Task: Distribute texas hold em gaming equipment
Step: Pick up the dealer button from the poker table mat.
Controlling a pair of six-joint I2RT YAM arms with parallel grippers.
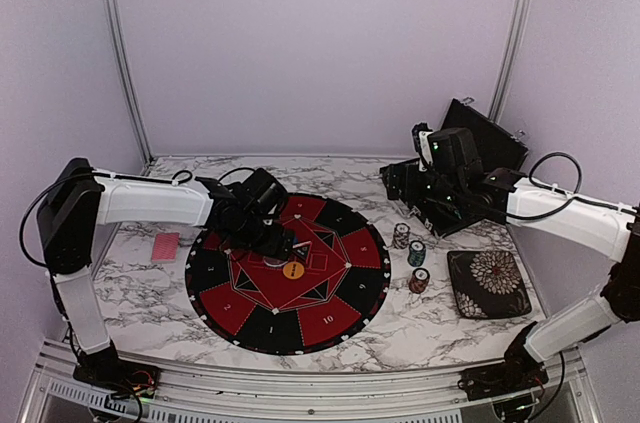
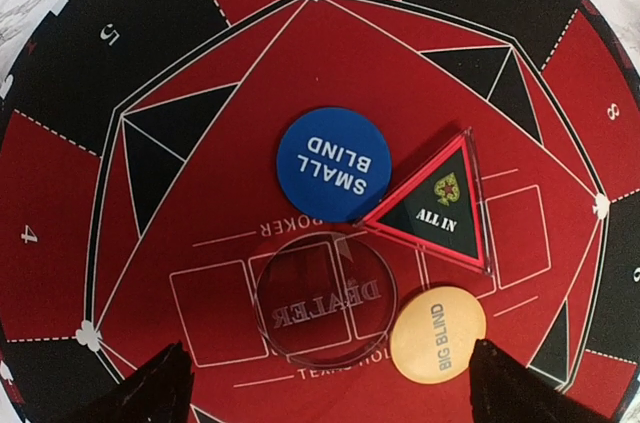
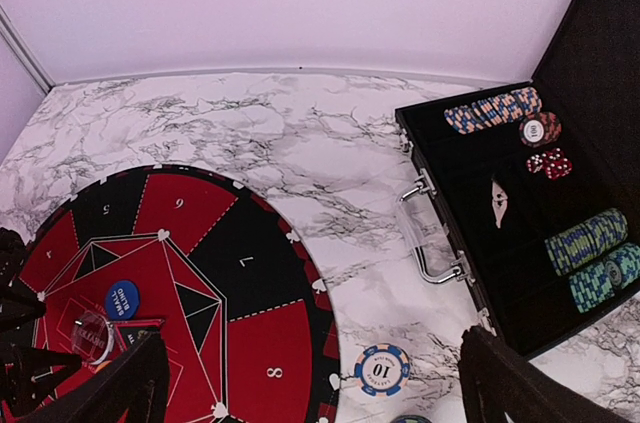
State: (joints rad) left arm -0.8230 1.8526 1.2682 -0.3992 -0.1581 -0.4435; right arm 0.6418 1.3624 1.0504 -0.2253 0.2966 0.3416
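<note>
My left gripper (image 1: 277,243) hangs open over the middle of the round red-and-black poker mat (image 1: 240,313). In the left wrist view its gripper (image 2: 330,393) brackets a clear DEALER disc (image 2: 325,296) and an orange BIG BLIND disc (image 2: 438,334). A blue SMALL BLIND disc (image 2: 333,164) and an ALL IN triangle (image 2: 440,208) lie just beyond. Three chip stacks (image 1: 401,235) (image 1: 416,253) (image 1: 419,280) stand right of the mat. My right gripper (image 1: 410,191) is open and empty above them, with a "10" chip stack (image 3: 382,370) between its fingers' line. A pink card pile (image 1: 165,246) lies left of the mat.
The open black case (image 3: 470,173) sits at the back right with rows of chips (image 3: 492,110) and red dice (image 3: 548,164) inside. A dark flower-patterned tray (image 1: 488,283) rests near the right arm. Walls close the back and sides.
</note>
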